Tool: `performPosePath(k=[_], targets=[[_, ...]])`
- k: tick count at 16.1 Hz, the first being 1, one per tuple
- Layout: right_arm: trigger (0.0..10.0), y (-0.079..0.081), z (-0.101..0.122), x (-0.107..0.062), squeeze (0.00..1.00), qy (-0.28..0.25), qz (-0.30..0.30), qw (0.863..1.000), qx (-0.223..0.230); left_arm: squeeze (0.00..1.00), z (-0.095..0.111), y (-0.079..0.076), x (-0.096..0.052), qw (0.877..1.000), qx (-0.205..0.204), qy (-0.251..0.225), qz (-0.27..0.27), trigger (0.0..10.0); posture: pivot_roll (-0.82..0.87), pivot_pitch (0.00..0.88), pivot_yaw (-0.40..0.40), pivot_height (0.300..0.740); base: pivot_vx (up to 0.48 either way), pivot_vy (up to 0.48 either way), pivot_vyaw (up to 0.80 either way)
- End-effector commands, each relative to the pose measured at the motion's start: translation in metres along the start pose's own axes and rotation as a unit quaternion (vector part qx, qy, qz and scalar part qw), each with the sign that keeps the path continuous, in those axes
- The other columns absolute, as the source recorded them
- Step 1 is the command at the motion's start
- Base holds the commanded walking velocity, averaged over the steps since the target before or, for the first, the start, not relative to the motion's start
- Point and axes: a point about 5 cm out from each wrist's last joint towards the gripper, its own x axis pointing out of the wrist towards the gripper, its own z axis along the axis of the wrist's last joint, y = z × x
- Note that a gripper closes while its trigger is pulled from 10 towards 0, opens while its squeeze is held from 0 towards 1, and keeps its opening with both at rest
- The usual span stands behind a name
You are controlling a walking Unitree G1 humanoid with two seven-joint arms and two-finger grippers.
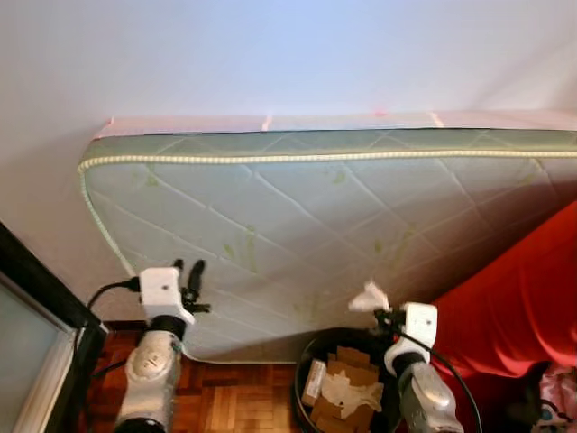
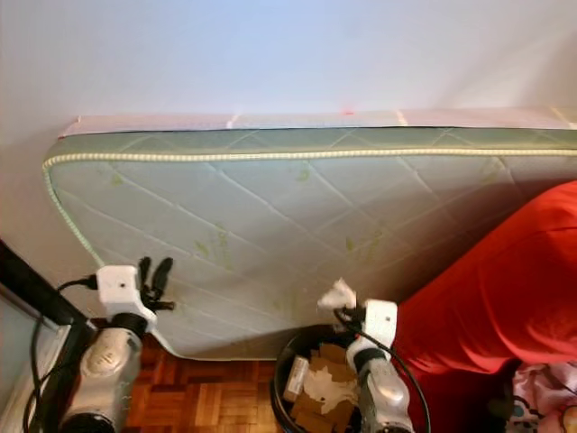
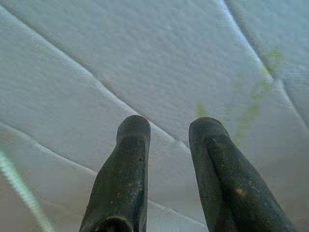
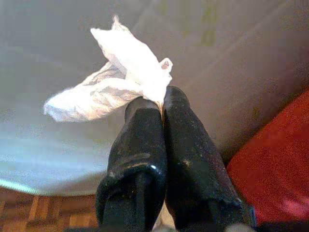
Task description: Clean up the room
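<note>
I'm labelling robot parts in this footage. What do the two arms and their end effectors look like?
Both arms are silver metal, rounded at the forearm. Each carries a white boxy housing at the wrist with a black cable looping off it. The left end effector and the right end effector each have two long, rounded black fingers, scuffed on the surface.

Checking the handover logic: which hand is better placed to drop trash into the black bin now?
The right hand. It is shut on a crumpled white tissue and sits above the black bin, which holds cardboard scraps. The left hand is open, holds nothing, and is off to the bin's left, by the mattress.
</note>
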Motion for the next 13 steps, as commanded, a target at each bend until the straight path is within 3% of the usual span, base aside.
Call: performPosePath(k=[1,3,6,11,13], targets=[[10.0,0.000,0.006,0.001,0.00,-0.020,-0.004,1.000,-0.002,0.00,-0.004,0.001,-0.006,1.000,-0.002,0.011,0.001,10.0,0.04,0.107,-0.051,0.740,0.000,0.000,0.00],[10.0,-0.005,0.014,-0.001,0.00,-0.054,-0.024,0.998,-0.015,0.00,-0.005,-0.003,-0.016,1.000,-0.002,0.017,-0.009,10.0,0.05,0.112,-0.056,0.740,0.000,0.000,0.00],[10.0,-0.003,0.020,-0.004,0.00,-0.077,-0.019,0.997,-0.020,0.00,-0.001,-0.004,-0.020,1.000,-0.001,0.014,-0.015,10.0,0.05,0.117,-0.060,0.740,0.000,0.000,0.00],[10.0,-0.001,0.023,-0.002,0.00,-0.069,-0.029,0.997,-0.028,0.00,0.005,-0.002,-0.017,1.000,-0.012,0.020,-0.009,10.0,0.05,0.110,-0.052,0.740,0.000,0.000,0.00],[10.0,0.001,0.021,-0.002,0.00,-0.058,-0.027,0.998,-0.028,0.00,0.006,-0.003,-0.017,1.000,-0.015,0.022,-0.010,10.0,0.05,0.111,-0.052,0.720,0.000,0.000,0.00]])
